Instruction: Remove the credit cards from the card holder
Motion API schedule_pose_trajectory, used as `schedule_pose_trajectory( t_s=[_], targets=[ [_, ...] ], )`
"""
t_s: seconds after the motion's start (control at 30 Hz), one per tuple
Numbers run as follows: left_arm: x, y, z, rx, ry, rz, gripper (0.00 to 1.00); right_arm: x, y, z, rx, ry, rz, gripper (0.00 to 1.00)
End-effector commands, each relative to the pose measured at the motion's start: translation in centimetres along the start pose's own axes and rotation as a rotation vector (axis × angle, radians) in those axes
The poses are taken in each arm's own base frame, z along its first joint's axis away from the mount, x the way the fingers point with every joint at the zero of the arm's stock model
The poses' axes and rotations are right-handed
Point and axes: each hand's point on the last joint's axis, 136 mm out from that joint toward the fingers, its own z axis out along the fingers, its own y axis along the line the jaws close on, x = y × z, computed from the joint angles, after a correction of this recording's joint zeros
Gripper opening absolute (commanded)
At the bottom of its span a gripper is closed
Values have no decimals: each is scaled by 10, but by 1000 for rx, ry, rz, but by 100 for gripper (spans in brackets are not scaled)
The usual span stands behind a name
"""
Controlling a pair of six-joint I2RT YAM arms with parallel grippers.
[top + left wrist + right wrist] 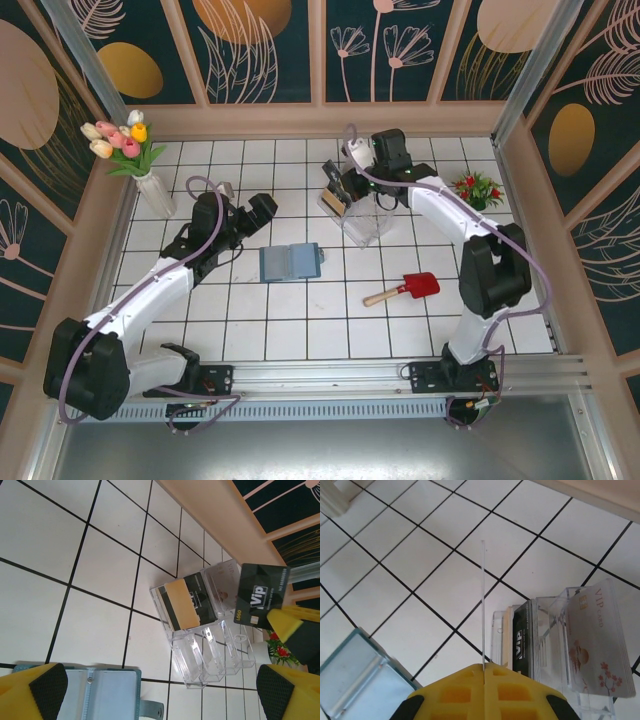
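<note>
The white-tiled table [250, 330] carries an open slate-blue card holder [290, 262] at centre, a clear plastic box [368, 222] behind it, a red toy shovel [404, 290], a tulip vase [155, 193] and a small flower pot [477, 190].

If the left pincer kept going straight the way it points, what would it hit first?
Probably the clear plastic box of cards, ahead of the open left pincer; the flat slate-blue card holder lies lower, so depth is uncertain.
</note>
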Motion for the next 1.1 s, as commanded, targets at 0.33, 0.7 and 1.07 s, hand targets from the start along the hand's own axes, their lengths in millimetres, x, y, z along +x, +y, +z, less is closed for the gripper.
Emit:
schedule_pose_trajectory(
  t_s=[0.33,0.7,1.07],
  targets=[
    [2,-3,2,9,25,23,99,13,-23,34,98,133,-89,0],
    [4,1,4,5,30,12,98,32,-30,46,113,199,-75,0],
    [7,3,6,2,40,11,99,49,-31,50,109,258,-78,0]
  ],
)
